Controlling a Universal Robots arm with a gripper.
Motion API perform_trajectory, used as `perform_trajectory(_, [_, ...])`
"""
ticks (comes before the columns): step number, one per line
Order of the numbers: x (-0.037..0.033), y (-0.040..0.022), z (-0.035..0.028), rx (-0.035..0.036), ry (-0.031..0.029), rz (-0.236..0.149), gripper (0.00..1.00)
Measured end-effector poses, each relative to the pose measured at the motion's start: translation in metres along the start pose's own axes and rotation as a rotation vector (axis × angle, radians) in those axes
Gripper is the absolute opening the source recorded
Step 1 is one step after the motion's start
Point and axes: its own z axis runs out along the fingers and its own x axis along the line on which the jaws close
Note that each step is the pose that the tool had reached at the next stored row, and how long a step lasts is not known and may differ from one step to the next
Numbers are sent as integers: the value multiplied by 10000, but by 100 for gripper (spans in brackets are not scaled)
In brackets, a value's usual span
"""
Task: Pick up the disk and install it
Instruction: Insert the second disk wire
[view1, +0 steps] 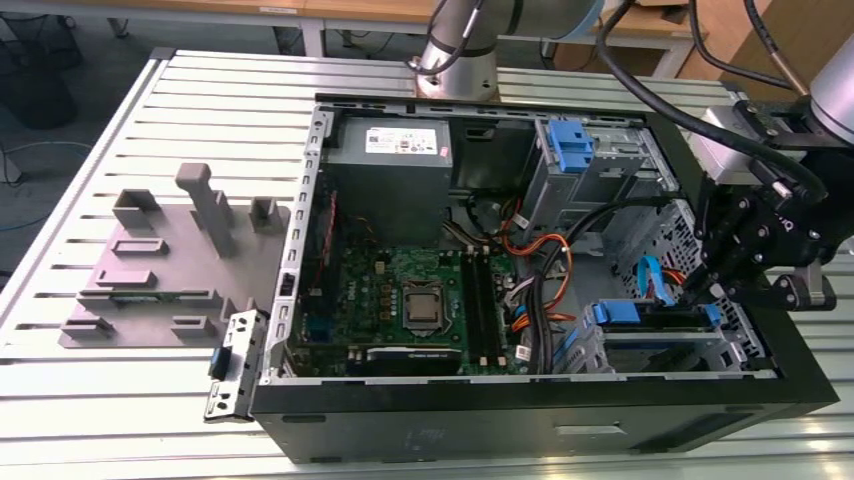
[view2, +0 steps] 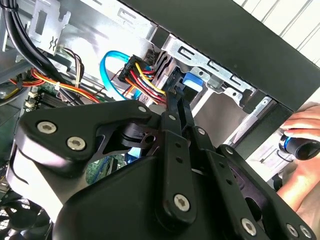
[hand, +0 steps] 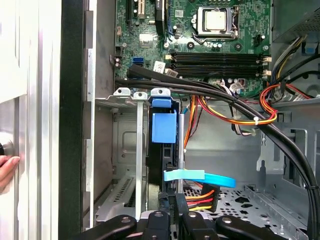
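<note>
The black sheet-metal computer case (view1: 534, 430) is lying open. At its corner on the exterior view's right, the disk (view1: 647, 312) is sitting edge-on in the perforated steel drive cage (view1: 667, 350), and its smooth blue plastic carrier tab is showing. The gripper (view1: 707, 290) is being held at the disk's end. The claw is nearly shut. In judgement, any push is best directed straight along the cage rails until the tabs are catching. The flat blue cable (hand: 200, 177) is best left unpinched.
</note>
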Motion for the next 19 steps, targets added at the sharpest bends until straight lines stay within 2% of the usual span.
perform_trajectory(6, [32,0,4,0,0,0,16])
perform_trajectory(11, [33,31,42,21,-2,-6,16])
perform_trajectory(19, [20,41,80,34,-7,-10,16])
